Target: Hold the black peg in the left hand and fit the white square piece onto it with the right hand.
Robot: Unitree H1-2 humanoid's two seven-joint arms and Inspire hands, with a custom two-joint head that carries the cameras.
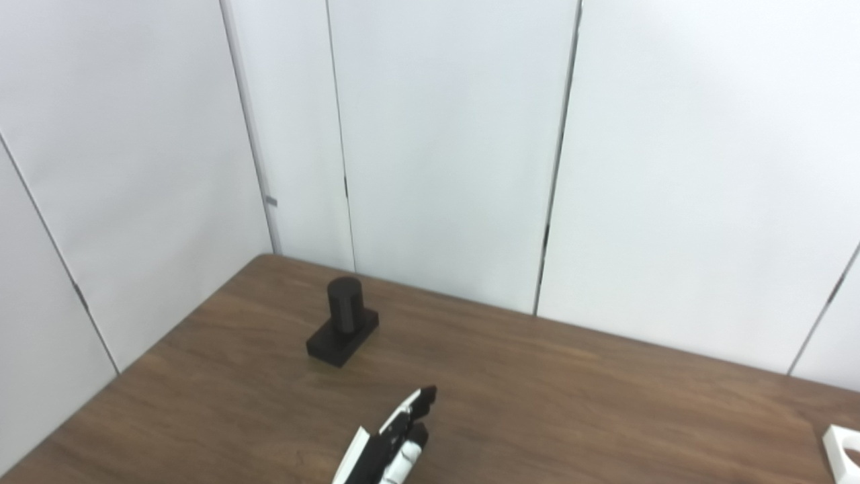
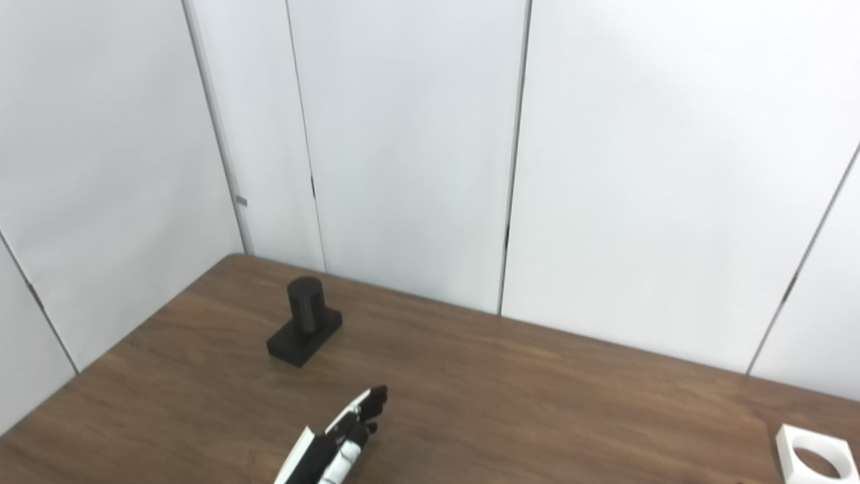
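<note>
Standing upright on the brown table (image 1: pixel 537 403), the peg (image 1: pixel 343 321) is a black cylinder rising from a flat black rectangular base, set at the table's far left, near the corner where the white wall panels (image 1: pixel 443 134) meet. Nothing touches it. Nearer than the peg and slightly to its right, the left hand (image 1: pixel 396 440) enters from the bottom edge, with its fingers (image 2: pixel 366 407) extended together and pointing up and to the right, toward the far side of the table; it is unclenched and holds nothing, and it is apart from the peg. Far to the right of the peg, at the table's near right edge, lies the white piece (image 2: pixel 816 460), a square block with a round hole through its upper face, resting flat and partly cut off by the frame. No right hand is visible in either view.
</note>
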